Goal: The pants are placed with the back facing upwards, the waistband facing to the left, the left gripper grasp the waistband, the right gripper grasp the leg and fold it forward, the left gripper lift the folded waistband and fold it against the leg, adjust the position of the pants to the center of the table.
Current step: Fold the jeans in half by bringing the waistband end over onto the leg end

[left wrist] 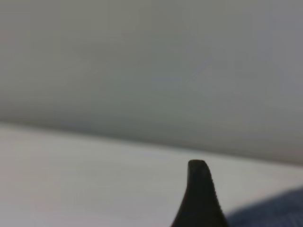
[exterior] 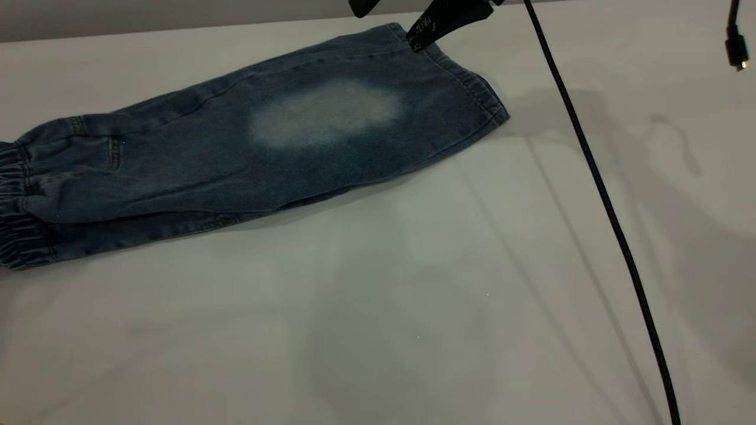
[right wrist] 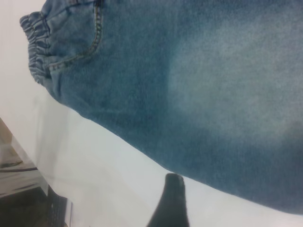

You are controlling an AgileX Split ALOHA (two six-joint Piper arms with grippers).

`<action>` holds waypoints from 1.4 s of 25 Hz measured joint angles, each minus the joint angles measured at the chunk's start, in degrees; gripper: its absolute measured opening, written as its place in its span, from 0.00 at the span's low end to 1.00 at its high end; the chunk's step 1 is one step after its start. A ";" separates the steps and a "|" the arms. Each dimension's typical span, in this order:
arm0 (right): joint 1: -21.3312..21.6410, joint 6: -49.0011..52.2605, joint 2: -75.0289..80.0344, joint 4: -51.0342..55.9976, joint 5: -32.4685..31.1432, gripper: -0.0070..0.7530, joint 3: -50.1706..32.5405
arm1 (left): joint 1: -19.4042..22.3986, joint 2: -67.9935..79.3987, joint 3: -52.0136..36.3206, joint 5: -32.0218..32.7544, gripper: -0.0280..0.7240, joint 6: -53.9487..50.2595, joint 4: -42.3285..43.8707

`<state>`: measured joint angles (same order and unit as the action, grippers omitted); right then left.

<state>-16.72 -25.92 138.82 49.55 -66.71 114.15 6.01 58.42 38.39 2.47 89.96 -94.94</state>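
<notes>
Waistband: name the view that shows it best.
The exterior view: the ruched waistband spans the pants' left end, partly cropped. The right wrist view catches only one corner; the left wrist view shows none of it.

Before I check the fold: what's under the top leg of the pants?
The other leg's edge peeks out beneath the leg; the rest is covered, so any print is hidden.

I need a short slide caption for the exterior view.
Folded pants on the table, waistband at left; a gripper hangs over the hem.
</notes>
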 joint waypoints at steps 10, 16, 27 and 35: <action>-0.50 1.64 0.00 -0.06 -1.33 0.76 0.00 | 0.00 -11.82 2.51 1.81 0.61 0.00 -4.84; -0.50 1.64 0.00 -0.06 -1.50 0.76 0.00 | 0.00 -12.43 2.51 6.72 0.61 -1.69 -4.91; -0.50 1.64 0.00 -0.06 -2.01 0.76 0.00 | 0.05 -12.25 2.51 21.99 0.61 -39.97 -4.62; -0.50 1.64 0.00 -0.06 -3.01 0.76 0.00 | 0.05 -12.05 2.51 30.24 0.56 -53.69 13.77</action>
<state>-17.22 -24.28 138.82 49.49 -69.72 114.15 6.07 46.36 40.90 32.72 36.27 -81.17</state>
